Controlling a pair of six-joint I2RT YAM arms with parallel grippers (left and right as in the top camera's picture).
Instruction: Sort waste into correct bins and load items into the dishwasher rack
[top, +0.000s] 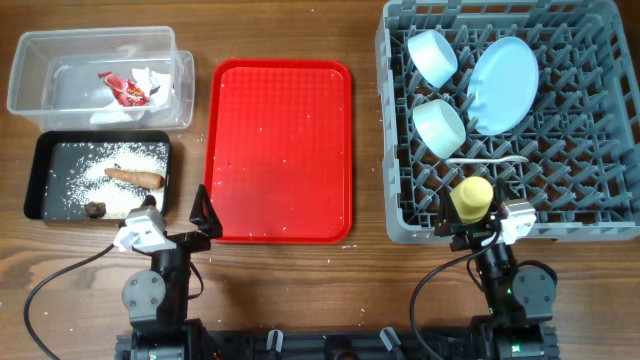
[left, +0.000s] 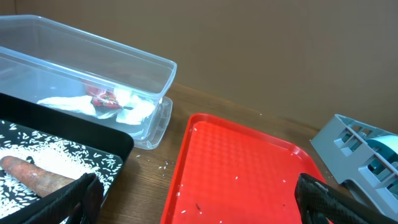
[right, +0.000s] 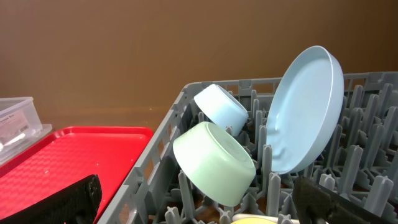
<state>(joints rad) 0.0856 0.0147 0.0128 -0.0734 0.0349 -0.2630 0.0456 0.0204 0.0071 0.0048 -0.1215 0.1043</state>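
Note:
The clear tub (top: 30, 100) (left: 124, 62) holds the red-and-white wrapper (top: 128, 90) (left: 106, 99). The black tray (top: 35, 180) (left: 118, 140) holds rice (top: 120, 155), the brown food piece (top: 135, 176) (left: 31, 174) and the dark lump (top: 96, 209). The grey rack (top: 395, 150) (right: 161, 149) holds the blue bowl (top: 432, 57) (right: 221, 107), blue plate (top: 500, 85) (right: 308, 106), green bowl (top: 438, 125) (right: 214, 162), white spoon (top: 490, 160) and yellow cup (top: 472, 195) (right: 249, 219). My left gripper (top: 178, 212) (left: 199, 205) is open and empty between black tray and red tray. My right gripper (top: 472, 222) (right: 202, 205) is open at the rack's front edge, just above the cup.
The flat red tray (top: 280, 150) (left: 242, 162) (right: 81, 155) lies between the bins and the rack, with a few rice grains on it. A few grains also lie on the wood beside the black tray. Both arm bases stand at the table's near edge.

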